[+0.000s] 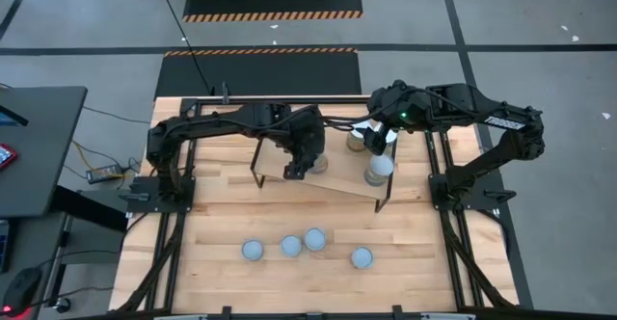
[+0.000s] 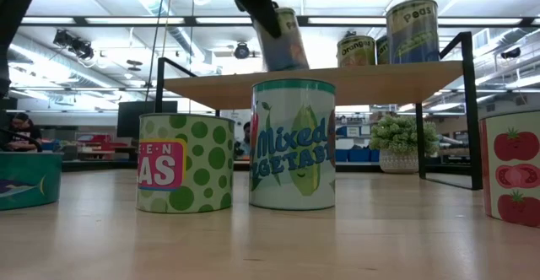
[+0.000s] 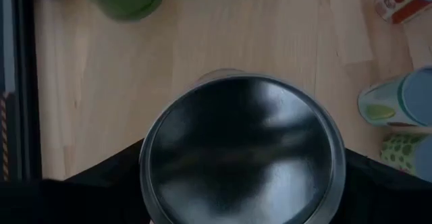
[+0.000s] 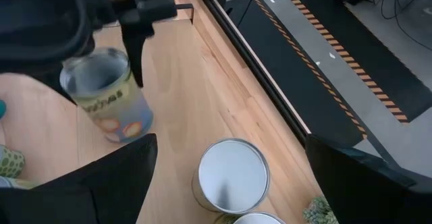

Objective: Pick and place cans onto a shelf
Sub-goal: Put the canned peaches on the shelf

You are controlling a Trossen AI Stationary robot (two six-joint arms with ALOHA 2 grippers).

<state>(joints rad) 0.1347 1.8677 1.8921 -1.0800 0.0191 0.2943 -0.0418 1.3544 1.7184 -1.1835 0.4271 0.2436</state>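
The shelf (image 1: 337,180) is a light-wood board on black legs at the table's middle. My left gripper (image 1: 299,161) is shut on a can (image 2: 283,40) over the board's left part. My right gripper (image 1: 379,139) is open above the board's right end. Its fingers are well above a white-topped can (image 4: 233,173) without touching it. Three cans (image 2: 413,31) stand upright on the board there. Several more cans (image 1: 291,246) stand on the tabletop near the front edge. My left gripper pinches the can's side wall near its upper end (image 4: 125,72) between its two fingers. The fingers (image 4: 137,48) come from above, slanting down along the can. The can is tilted, its round silvery top (image 3: 243,150) facing the wrist. Its lower end (image 2: 287,63) is close over the board; I cannot tell whether it touches.
On the tabletop stand a green peas can (image 2: 186,164), a mixed vegetables can (image 2: 293,145), a tomato can (image 2: 510,166) and a low teal can (image 2: 25,179). Bare board (image 1: 333,171) lies between the held can and the shelf's right-end cans.
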